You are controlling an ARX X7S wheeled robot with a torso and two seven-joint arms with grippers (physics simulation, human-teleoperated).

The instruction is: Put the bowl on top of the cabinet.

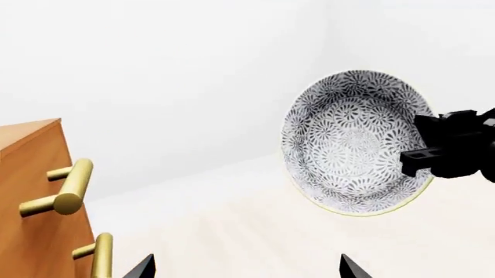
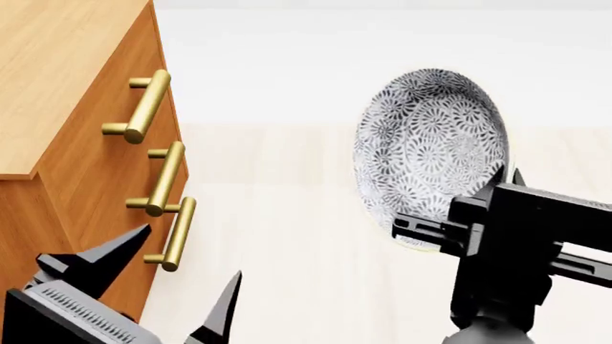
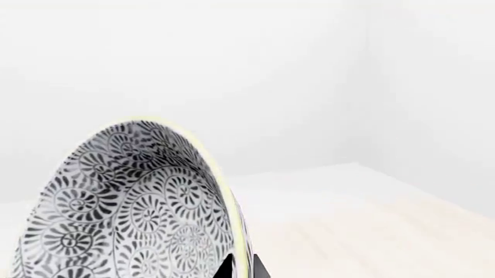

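Left wrist view: the deep round white ceramic bowl with dense grey-black floral pattern (image 1: 352,142) hung in the air, tipped on edge, its rim pinched by the right gripper (image 1: 421,157). The orange-brown wooden drawer cabinet (image 1: 31,191) stood well apart from it.

Head view: the left gripper (image 2: 186,283) was spread wide and empty, low beside the cabinet front. Its fingertips (image 2: 229,301) lay near the brass bar handles (image 2: 158,161), the likeliest thing to catch on. The bowl sat below the lighter wooden top (image 2: 57,79); it probably needed lifting above that edge, carrying across and levelling before release.

Right wrist view: only the bowl's rim and patterned inside showed, clamped at the frame's lower edge.
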